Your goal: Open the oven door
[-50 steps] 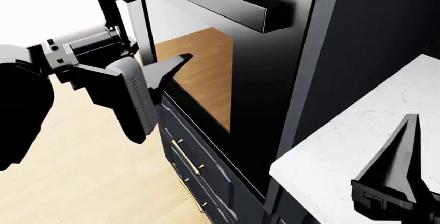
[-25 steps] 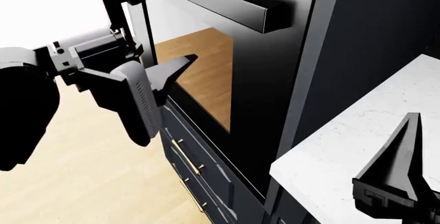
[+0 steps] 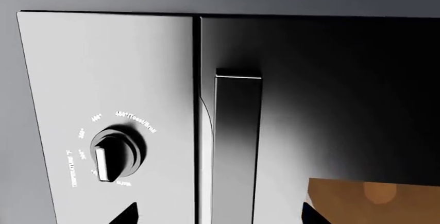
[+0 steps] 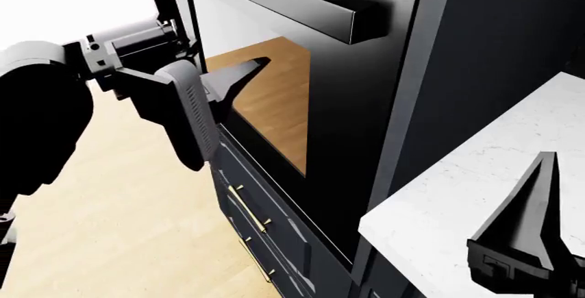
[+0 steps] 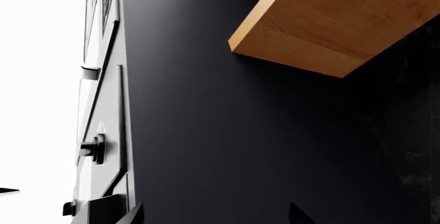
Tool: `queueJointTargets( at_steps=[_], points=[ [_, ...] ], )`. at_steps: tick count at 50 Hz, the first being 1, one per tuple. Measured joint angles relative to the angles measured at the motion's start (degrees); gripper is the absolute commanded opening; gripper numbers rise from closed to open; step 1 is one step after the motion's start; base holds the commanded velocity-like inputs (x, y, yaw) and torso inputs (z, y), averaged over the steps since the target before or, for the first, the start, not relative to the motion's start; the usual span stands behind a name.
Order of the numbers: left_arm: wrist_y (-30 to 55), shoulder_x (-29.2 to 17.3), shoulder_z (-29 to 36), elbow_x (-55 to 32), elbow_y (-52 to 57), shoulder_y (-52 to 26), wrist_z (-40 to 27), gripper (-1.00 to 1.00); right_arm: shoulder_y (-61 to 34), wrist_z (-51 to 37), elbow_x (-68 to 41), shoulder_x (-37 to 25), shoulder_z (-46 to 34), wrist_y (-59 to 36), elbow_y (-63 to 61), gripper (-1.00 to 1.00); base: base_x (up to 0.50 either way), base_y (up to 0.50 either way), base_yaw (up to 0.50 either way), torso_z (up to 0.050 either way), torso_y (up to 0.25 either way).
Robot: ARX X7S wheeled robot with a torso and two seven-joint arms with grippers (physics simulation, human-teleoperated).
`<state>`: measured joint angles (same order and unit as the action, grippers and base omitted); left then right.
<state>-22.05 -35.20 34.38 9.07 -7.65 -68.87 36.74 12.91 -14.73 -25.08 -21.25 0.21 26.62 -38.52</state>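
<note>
The oven door is a glossy black panel standing upright, its glass window mirroring the wood floor. Its thick black bar handle runs along the top. My left gripper is open at the handle's left end, one fingertip below the bar and the other at the frame's top. In the left wrist view the handle lies between the spread tips of the left gripper, still a little ahead of them. My right gripper hangs open over the countertop, holding nothing.
A grey control panel with a knob sits beside the door. Dark drawers with brass handles are below the oven. A white marble countertop lies at the right, a tall dark cabinet side behind it. A wooden shelf juts overhead.
My left gripper has risen and moved right, closer to the oven handle, staying open. The right arm and the door have not moved.
</note>
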Motion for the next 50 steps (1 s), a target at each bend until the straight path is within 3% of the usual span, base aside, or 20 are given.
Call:
queueJointTargets(
  at_steps=[29, 50],
  points=[
    [-16.2, 8.1, 3.6, -0.6, -23.7, -8.7, -0.7, 1.00, 0.3, 0.0, 0.0, -0.3, -0.4, 0.6, 0.1, 1.00, 0.00, 0.00, 0.00, 0.000, 0.000],
    [-31.3, 16.1, 6.9, -1.9, -49.0, -17.3, 0.5, 1.00, 0.2, -0.4, 0.0, -0.6, -0.5, 0.7, 0.3, 1.00, 0.00, 0.00, 0.00, 0.000, 0.000]
  ],
)
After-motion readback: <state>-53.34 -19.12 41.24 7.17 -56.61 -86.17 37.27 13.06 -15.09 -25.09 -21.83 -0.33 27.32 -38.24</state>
